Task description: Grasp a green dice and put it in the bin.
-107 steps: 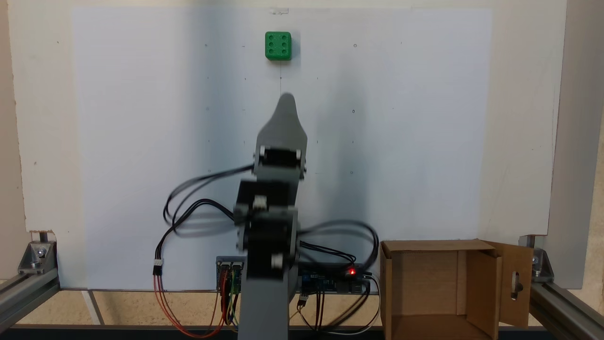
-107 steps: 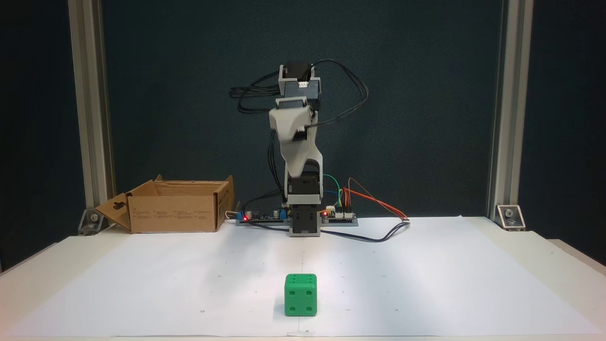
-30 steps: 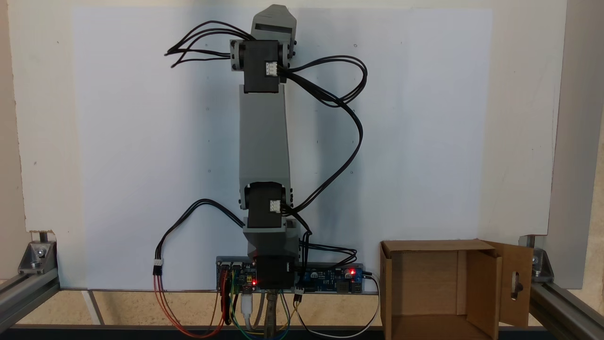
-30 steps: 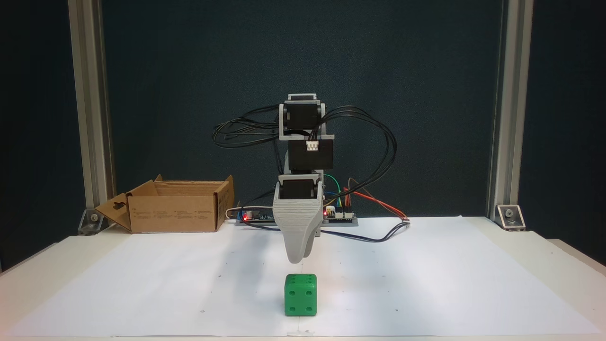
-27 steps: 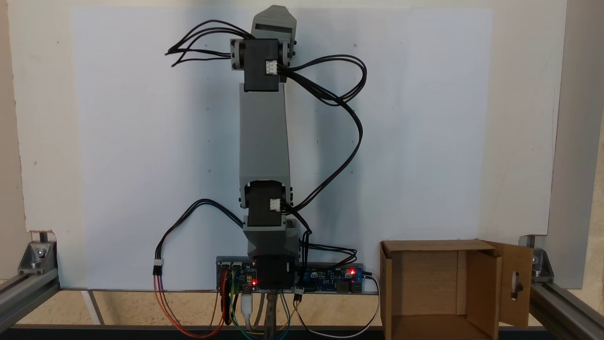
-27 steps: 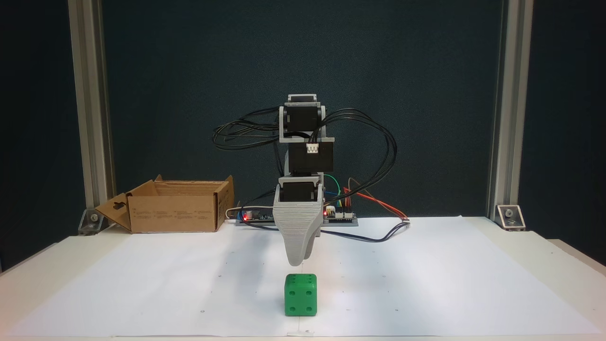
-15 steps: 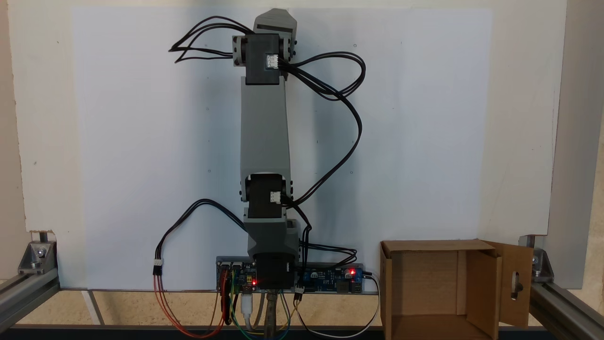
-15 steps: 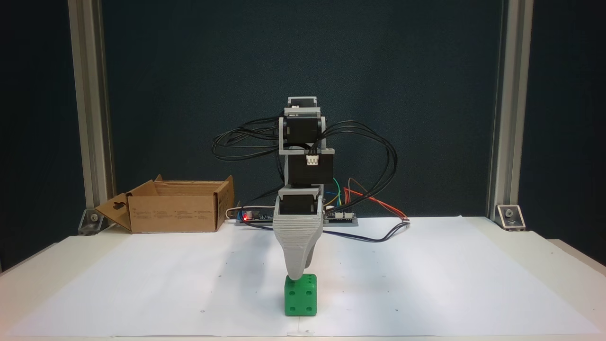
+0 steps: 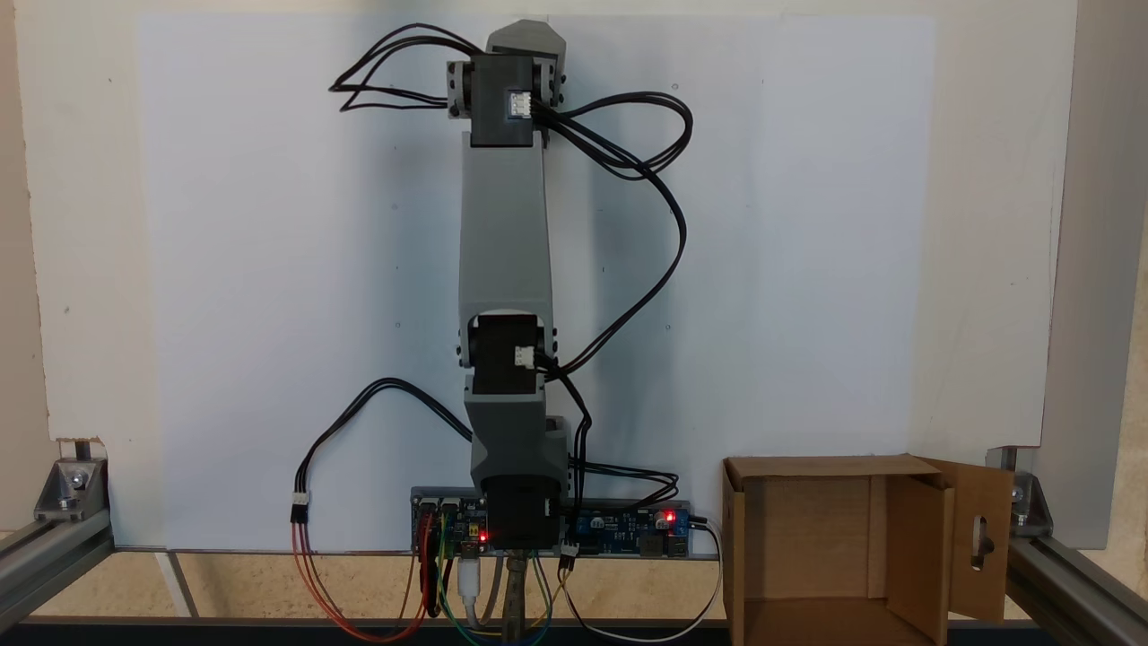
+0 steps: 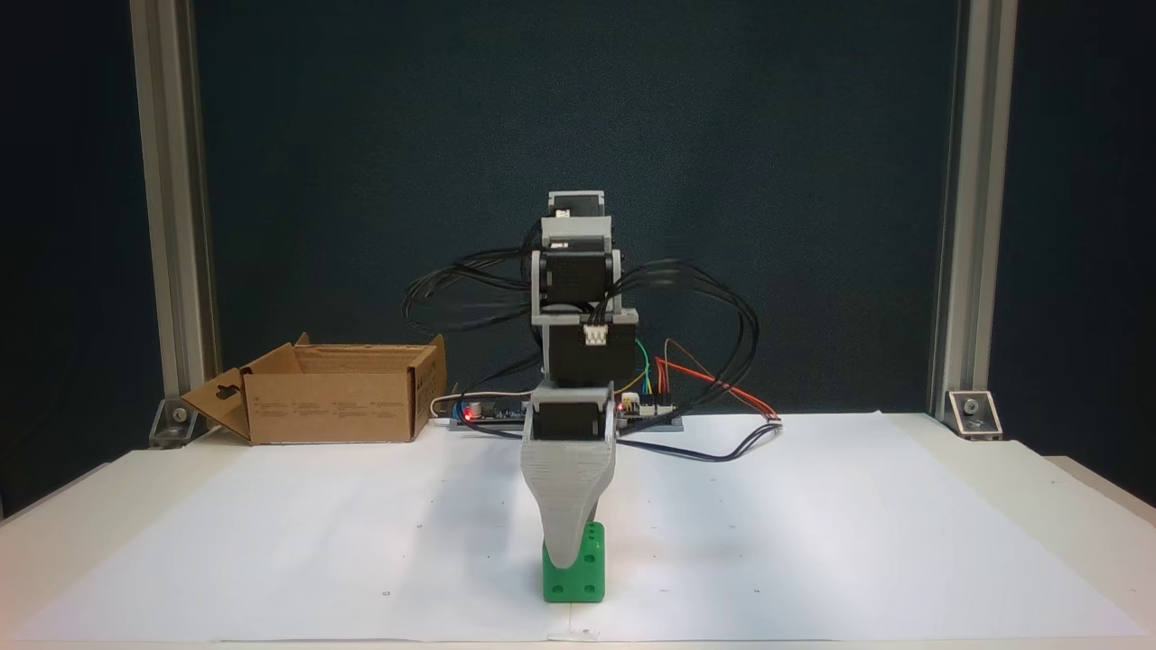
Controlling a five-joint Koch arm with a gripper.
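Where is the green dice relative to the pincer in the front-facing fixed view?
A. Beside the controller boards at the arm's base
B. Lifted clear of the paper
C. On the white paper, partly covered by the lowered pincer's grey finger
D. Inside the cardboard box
C: the green dice sits on the white paper, and the grey finger of the pincer overlaps its upper left part; the cardboard box stands far off.

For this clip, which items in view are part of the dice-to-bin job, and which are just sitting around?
Part of the job:
- dice, on the paper, partly covered by the end effector
- bin, open, beside the arm's base

Just there:
- paper sheet over the table
- circuit boards and loose wires at the base
- metal frame posts
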